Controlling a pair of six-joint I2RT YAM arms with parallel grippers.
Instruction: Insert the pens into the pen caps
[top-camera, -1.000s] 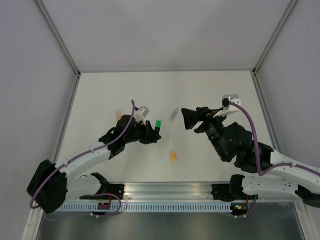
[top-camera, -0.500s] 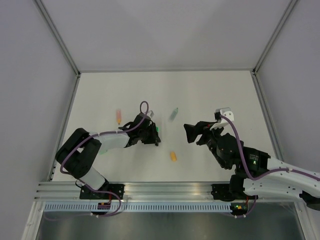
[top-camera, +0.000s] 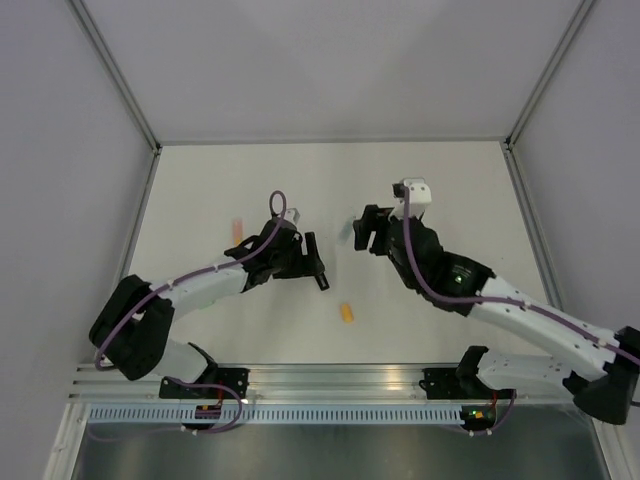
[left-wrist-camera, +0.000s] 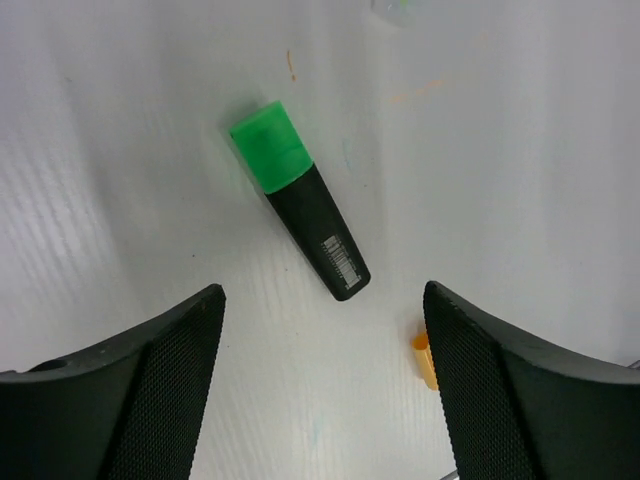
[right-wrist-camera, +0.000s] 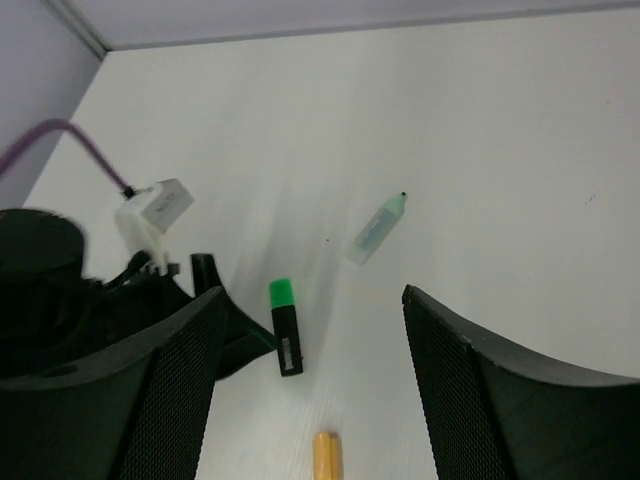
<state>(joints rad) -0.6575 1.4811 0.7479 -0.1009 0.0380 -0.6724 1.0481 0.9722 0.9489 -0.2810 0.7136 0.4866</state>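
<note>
1. Where the table (top-camera: 450, 180) is roughly at its middle, the black pen (left-wrist-camera: 315, 225) lies flat on the bare surface.
2. Its bright green end (left-wrist-camera: 272, 148) looks like the green cap seated over the barrel, which fills it; the seam is plain in the left wrist view.
3. The pen's long axis runs slantwise across that view. The green end points away from the left gripper (left-wrist-camera: 322, 300), and the black end lies just short of the gap between the fingers.
4. The left gripper's jaws stand spread wide on either side of the pen, clear of it.
5. The right gripper (right-wrist-camera: 312, 300) also has its jaws spread, with nothing between them, and hangs over a pale green translucent piece (right-wrist-camera: 377, 229).
6. The orange-yellow cap (top-camera: 346, 313) lies apart, toward the near edge, its long axis running roughly near to far.
7. The pale pink-orange pen (top-camera: 237, 229) lies toward the left edge, its axis also running near to far, well apart from the orange-yellow cap.
</note>
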